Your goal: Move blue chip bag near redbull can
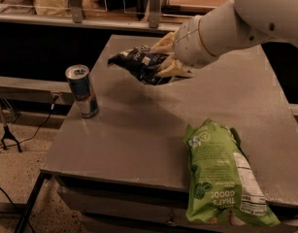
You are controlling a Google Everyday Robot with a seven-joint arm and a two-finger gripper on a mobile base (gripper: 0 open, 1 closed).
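At the far left edge of the frame, a thin black stand leg (8, 135) and a dark cable (39, 125) run over the speckled floor (17, 178). Just right of them, the grey table (139, 144) begins, and it fills most of the middle and right of the frame.

The redbull can (82, 91) stands upright near the table's left edge, in the left-centre of the frame, with its silver top and pull tab facing up.

Up and to the right of the can, in the upper middle of the frame, is the blue chip bag (136, 62). It is apart from the can, with bare table surface between them. The bag is crumpled and lies roughly level, with one end pointing left toward the can. A dark shadow lies on the table just below it.

The gripper (162, 59) is at the bag's right end. Its pale fingers (164, 43) sit one above and one below the foil, pinching the bag between them. The white arm (236, 23) runs from there to the upper right corner of the frame.

In the lower right, a long light-green bag (223, 178) lies flat on the table, well apart from the other items. Its lower end reaches the near edge.

Along the top of the frame, a counter (56, 18) with upright posts runs behind the table.
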